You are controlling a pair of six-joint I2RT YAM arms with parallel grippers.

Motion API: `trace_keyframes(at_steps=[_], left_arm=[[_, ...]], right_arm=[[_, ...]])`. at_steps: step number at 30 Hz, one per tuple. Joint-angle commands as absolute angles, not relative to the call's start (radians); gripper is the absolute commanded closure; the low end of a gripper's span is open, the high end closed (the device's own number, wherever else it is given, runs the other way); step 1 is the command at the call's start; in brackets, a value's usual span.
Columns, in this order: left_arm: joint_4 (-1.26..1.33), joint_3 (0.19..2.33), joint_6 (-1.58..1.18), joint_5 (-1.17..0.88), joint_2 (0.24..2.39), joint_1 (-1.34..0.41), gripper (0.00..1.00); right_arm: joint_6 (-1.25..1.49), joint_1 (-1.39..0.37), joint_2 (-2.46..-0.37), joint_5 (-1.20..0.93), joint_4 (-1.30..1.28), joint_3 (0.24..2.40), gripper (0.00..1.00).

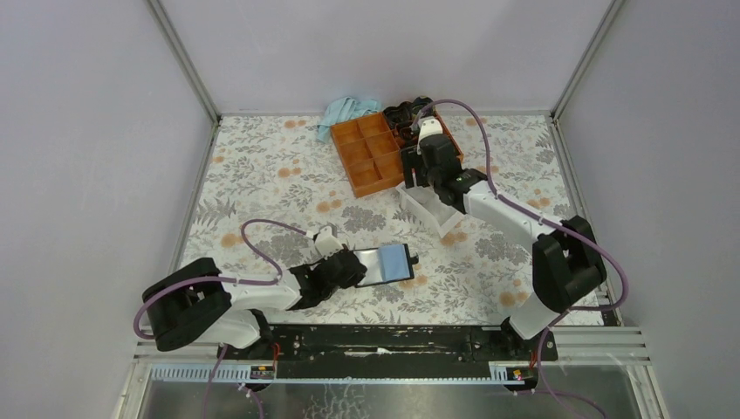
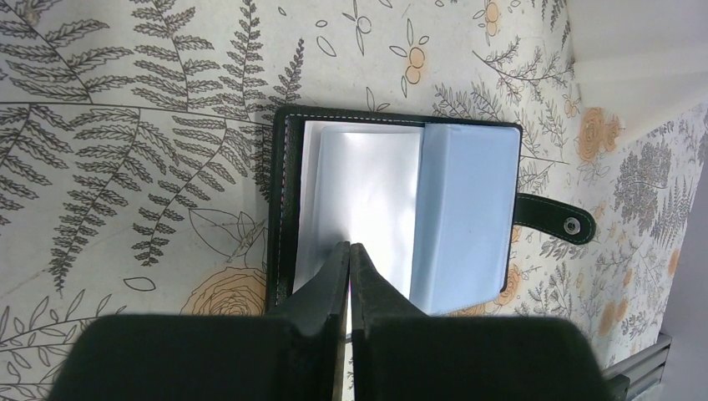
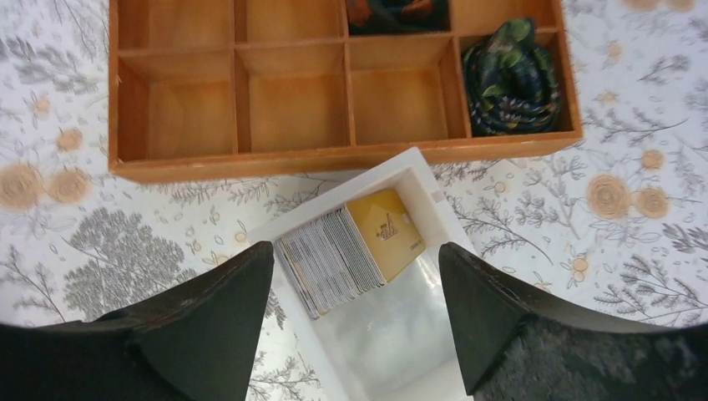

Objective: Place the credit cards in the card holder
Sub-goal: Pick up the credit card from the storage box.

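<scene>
The card holder (image 1: 390,263) lies open on the floral cloth, black outside with a light-blue lining (image 2: 467,217) and a snap tab (image 2: 558,221) on its right. My left gripper (image 2: 349,248) is shut, its tips together over the clear sleeve (image 2: 363,192) on the holder's left half. Whether they pinch the sleeve does not show. The credit cards (image 3: 342,259) stand as a leaning stack in a white box (image 3: 401,334), the front one yellow (image 3: 386,232). My right gripper (image 3: 355,251) hangs open above that stack, one finger on each side, touching nothing.
An orange compartment tray (image 1: 371,153) (image 3: 250,160) sits just behind the white box (image 1: 432,209), with a folded dark patterned cloth (image 3: 511,79) in one cell. A blue rag (image 1: 345,112) lies at the back edge. The white box's corner (image 2: 634,75) shows beyond the holder.
</scene>
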State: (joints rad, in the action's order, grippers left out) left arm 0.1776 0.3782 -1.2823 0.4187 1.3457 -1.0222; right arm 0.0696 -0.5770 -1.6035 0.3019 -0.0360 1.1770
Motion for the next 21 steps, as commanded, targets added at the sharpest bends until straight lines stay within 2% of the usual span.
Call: trace_keyframes(at_steps=[1,21], left_arm=[[0.152,0.4,-1.258,0.447,1.355,-1.03,0.96],[0.12,0.43,-1.233,0.475,1.354,-1.028,0.96]], right_arm=[[0.019,-0.527,-1.647,0.136,-0.083,1.243,0.2],[0.067,-0.384,-1.786,-0.157,-0.085,1.283,0.25]])
